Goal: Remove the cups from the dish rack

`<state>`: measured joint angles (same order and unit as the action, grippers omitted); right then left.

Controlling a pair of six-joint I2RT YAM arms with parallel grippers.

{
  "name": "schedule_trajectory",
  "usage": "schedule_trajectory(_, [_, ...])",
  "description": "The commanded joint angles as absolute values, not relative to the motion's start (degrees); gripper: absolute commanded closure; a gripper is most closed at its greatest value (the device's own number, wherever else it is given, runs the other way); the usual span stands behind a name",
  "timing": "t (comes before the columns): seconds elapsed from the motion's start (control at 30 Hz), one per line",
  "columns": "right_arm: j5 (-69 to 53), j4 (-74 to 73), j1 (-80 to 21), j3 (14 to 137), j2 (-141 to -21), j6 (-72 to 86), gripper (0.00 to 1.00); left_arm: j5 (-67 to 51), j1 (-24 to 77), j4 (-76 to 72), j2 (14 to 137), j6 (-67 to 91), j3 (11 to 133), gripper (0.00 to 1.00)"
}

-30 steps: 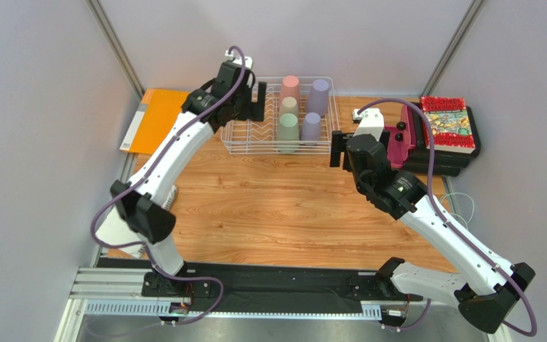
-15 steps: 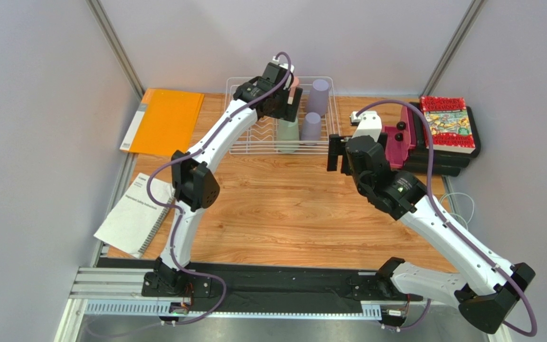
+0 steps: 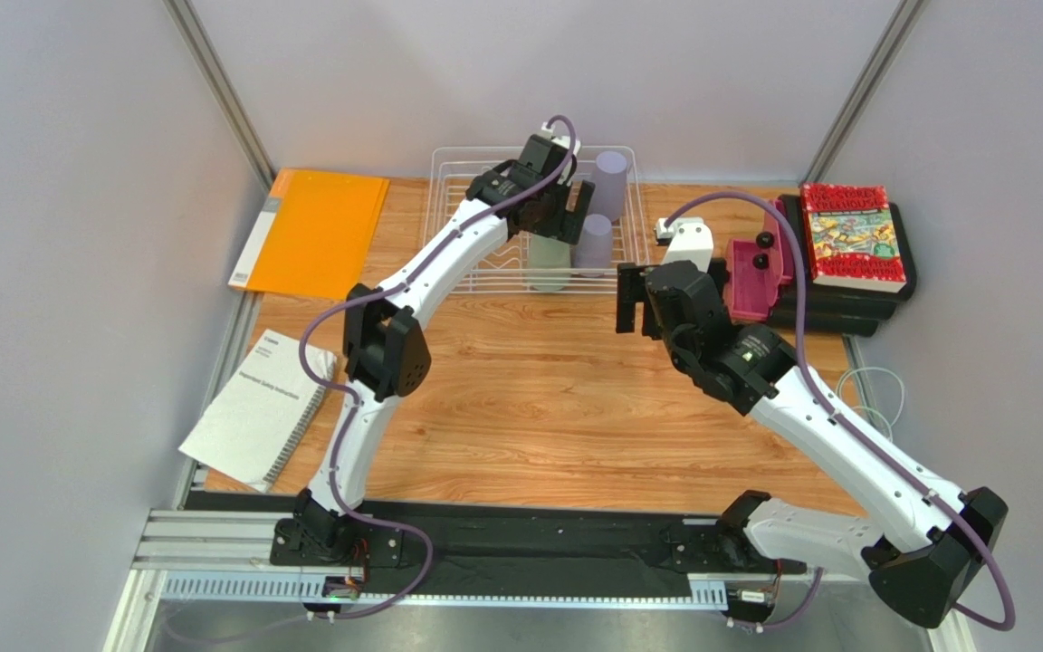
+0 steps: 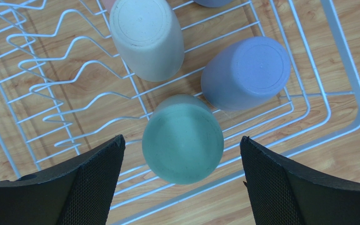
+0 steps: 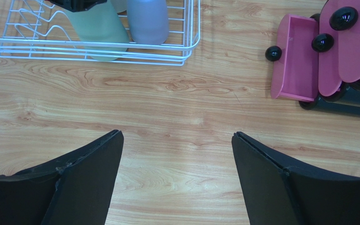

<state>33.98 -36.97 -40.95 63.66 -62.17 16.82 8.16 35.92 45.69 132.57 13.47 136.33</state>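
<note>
The white wire dish rack (image 3: 480, 265) stands at the back of the table. My left gripper (image 3: 561, 207) hovers over it, open. In the left wrist view the sage green cup (image 4: 183, 138) stands upside down between and below the spread fingertips of that gripper (image 4: 182, 139), untouched. The beige cup (image 4: 146, 37) and a lavender cup (image 4: 246, 72) stand behind it on the rack (image 4: 346, 70). The second lavender cup (image 3: 609, 174) stands at the far right; the pink cup is mostly hidden. My right gripper (image 3: 632, 299) is open and empty over bare wood (image 5: 177, 136).
An orange folder (image 3: 309, 231) lies left of the rack and a white booklet (image 3: 258, 408) at the left edge. A pink box with black balls (image 3: 758, 279) and a red book (image 3: 856, 234) on a black case sit at the right.
My left arm swung right from the rack's left side to over the cups, ending above the green one. My right gripper shifted slightly left.
</note>
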Motion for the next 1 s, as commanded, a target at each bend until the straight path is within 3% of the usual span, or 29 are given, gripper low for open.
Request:
schedule_trajectory(0.0, [33.9, -34.0, -41.0, 63.3, -62.1, 17.2, 0.09, 7.6, 36.2, 43.9, 134.3, 12.4, 137.1, 0.02])
schedule_trajectory(0.43, [33.4, -33.0, -41.0, 62.1, -62.0, 17.5, 0.09, 9.5, 36.2, 43.5, 134.6, 12.1, 136.5, 0.09])
schedule_trajectory(0.7, [33.5, -32.8, -41.1, 61.4, -61.5, 17.5, 0.09, 9.2, 36.3, 43.5, 134.2, 12.4, 135.6, 0.29])
schedule_trajectory(0.9, [33.3, -32.5, -41.0, 61.1, -61.7, 17.7, 0.09, 9.7, 36.5, 43.5, 133.5, 12.4, 134.0, 0.32])
schedule_trajectory(0.97, [33.3, -32.5, -41.0, 61.1, -61.5, 17.6, 0.09, 9.8, 36.5, 43.3, 133.2, 12.3, 133.6, 0.42])
